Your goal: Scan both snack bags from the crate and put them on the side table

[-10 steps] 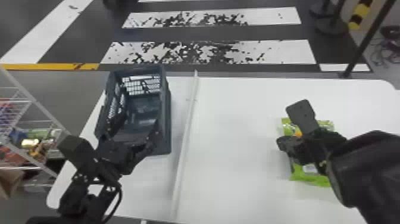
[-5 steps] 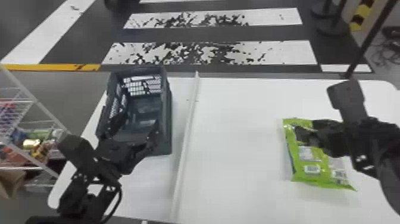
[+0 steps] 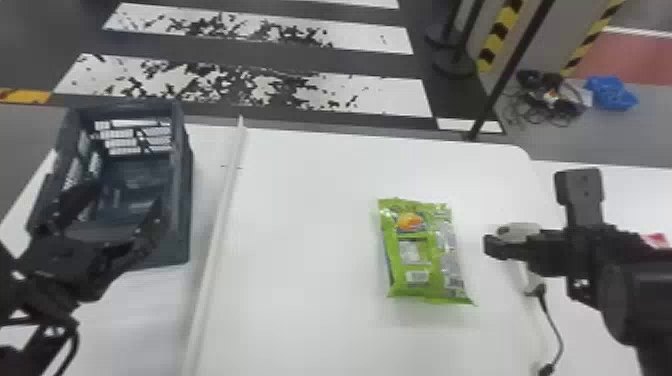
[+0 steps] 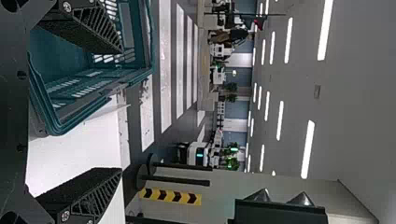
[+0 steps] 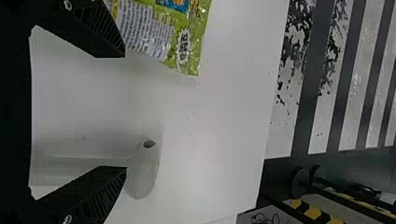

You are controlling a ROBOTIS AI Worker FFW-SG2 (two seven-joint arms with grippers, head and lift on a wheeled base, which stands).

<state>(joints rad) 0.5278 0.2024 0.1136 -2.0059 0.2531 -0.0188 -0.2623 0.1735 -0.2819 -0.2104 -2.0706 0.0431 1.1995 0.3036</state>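
So the green snack bag (image 3: 422, 255) is lying flat on the white table (image 3: 310, 240), just off to the left of the right claw (image 5: 122, 112). Its long side runs mostly toward and away from the robot, near end angled a bit right. Right claw's spread wide, nothing in it, with the pale scanner (image 5: 142, 175) close to one finger. My guess is the scanner's next, since it's way handier than the bag, but the claw probably needs lining up with the handle or it'll just nudge it. Left claw (image 4: 120, 111) is also open and empty, over by the crate (image 3: 182, 200), so the right arm's the closer one for both.
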